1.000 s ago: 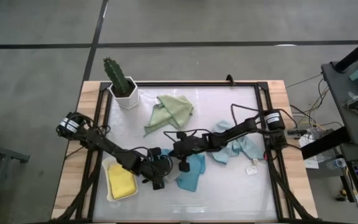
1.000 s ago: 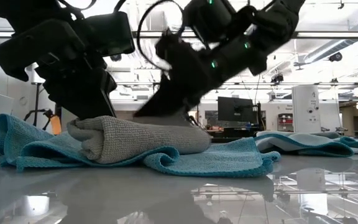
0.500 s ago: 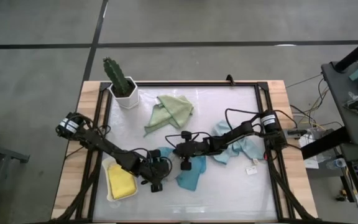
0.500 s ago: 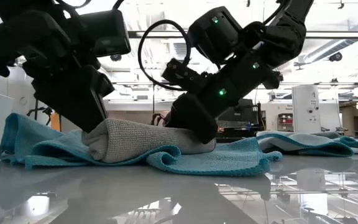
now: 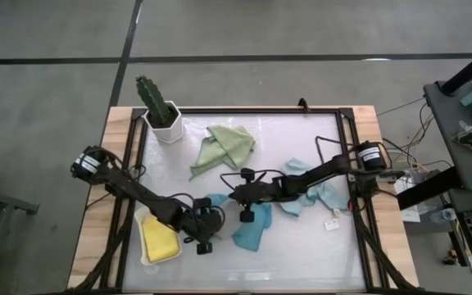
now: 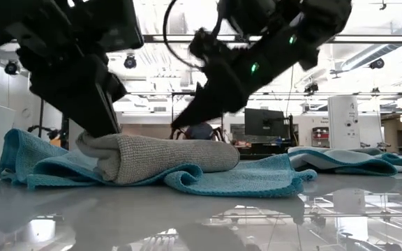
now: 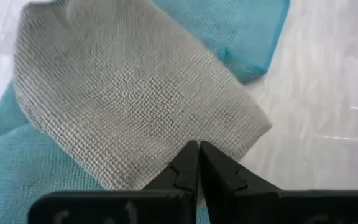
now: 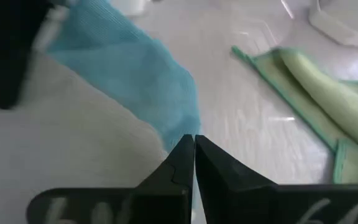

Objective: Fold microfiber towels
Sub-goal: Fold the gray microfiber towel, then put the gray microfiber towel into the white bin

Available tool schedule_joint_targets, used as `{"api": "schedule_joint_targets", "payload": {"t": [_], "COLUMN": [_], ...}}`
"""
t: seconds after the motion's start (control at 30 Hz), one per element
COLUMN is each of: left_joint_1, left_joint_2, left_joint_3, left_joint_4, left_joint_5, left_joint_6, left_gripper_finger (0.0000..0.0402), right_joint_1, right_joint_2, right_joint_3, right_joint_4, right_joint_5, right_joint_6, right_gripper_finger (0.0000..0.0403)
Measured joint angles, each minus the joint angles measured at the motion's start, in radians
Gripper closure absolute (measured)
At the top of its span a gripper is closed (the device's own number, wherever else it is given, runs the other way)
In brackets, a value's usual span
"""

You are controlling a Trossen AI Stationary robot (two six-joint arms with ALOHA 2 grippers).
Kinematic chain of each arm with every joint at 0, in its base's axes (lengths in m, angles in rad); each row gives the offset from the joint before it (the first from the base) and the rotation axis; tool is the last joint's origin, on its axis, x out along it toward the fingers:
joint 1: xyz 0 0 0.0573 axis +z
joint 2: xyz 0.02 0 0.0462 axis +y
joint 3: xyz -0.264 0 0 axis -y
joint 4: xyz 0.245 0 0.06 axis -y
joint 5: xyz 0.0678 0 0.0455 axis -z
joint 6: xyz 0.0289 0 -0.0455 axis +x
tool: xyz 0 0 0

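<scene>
Right gripper [image 6: 187,120], fingers pressed together, has lifted off the grey towel [image 6: 160,156]; left gripper [image 6: 107,129], pinched together, touches its edge.

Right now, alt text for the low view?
A folded grey towel lies on a spread teal towel on the glossy table. The left hand presses its left end; the right hand hovers shut just above it.

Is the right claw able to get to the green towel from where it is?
Probably yes. The right claw is shut above the grey towel, holding nothing. The green towel lies farther back on the table with only bare surface between them, and nothing lies on top of it.
</scene>
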Motion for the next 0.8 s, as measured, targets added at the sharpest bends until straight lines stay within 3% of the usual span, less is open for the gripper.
{"api": "schedule_joint_targets", "payload": {"t": [0.4, 0.6, 0.8], "left_joint_1": [0.0, -0.004, -0.022], "left_joint_2": [-0.066, 0.002, 0.093], "left_joint_3": [-0.001, -0.009, -0.008], "left_joint_4": [0.07, 0.223, 0.245], "left_joint_5": [-0.007, -0.008, 0.004], "left_joint_6": [0.063, 0.081, 0.066], "left_gripper_finger": [0.0401, 0.0401, 0.0401], "right_joint_1": [0.09, 0.116, 0.121], "right_joint_2": [-0.027, 0.011, 0.047], "right_joint_3": [-0.011, -0.035, -0.04], "right_joint_4": [0.005, 0.047, 0.044], "right_joint_5": [-0.004, -0.004, -0.004], "right_joint_6": [0.087, 0.139, 0.145], "right_gripper_finger": [0.0394, 0.0394, 0.0394]}}
